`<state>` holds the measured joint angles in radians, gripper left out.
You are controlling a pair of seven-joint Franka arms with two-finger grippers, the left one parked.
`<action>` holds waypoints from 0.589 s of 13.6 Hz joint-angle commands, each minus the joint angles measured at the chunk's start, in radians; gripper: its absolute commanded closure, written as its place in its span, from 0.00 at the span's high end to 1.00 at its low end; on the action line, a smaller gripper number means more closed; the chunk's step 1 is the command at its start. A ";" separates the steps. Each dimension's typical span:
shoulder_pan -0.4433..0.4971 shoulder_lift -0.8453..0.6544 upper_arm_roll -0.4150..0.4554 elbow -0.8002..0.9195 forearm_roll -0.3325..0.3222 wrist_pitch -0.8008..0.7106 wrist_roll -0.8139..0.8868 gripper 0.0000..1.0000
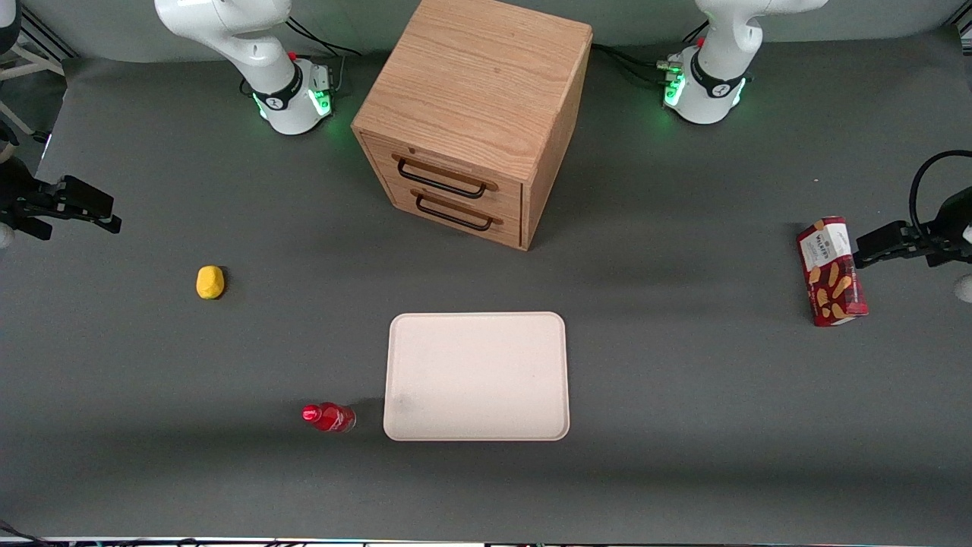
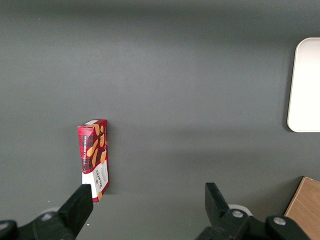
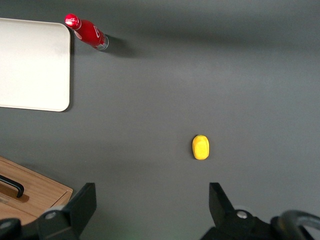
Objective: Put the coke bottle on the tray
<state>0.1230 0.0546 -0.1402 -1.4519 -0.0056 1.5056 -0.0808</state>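
Coke bottle [image 1: 328, 416] standing on the grey table [image 1: 683, 395], just beside the tray [image 1: 476, 376] at its corner nearest the front camera, toward the working arm's end; not touching the tray, not on it. Red cap and label showing, also seen in the right wrist view [image 3: 86, 33] next to the tray corner [image 3: 32, 65]. Gripper [image 1: 76, 209] hanging above the table at the working arm's end, well apart from the bottle, fingers [image 3: 82, 205] spread wide and holding nothing. Yellow lump [image 1: 210, 282] lying between gripper and bottle, farther from the front camera than the bottle. Wooden drawer cabinet [image 1: 474, 121] sitting farther from the front camera than the tray, both drawers shut. Red biscuit box [image 1: 832, 271] lying toward the parked arm's end.
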 commanded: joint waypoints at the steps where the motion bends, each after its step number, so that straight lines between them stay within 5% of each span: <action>1: 0.015 -0.016 -0.015 -0.001 0.018 -0.021 0.019 1.00; 8: 0.015 -0.016 -0.012 0.001 0.016 -0.021 0.012 1.00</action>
<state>0.1238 0.0535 -0.1402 -1.4519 -0.0049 1.5021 -0.0808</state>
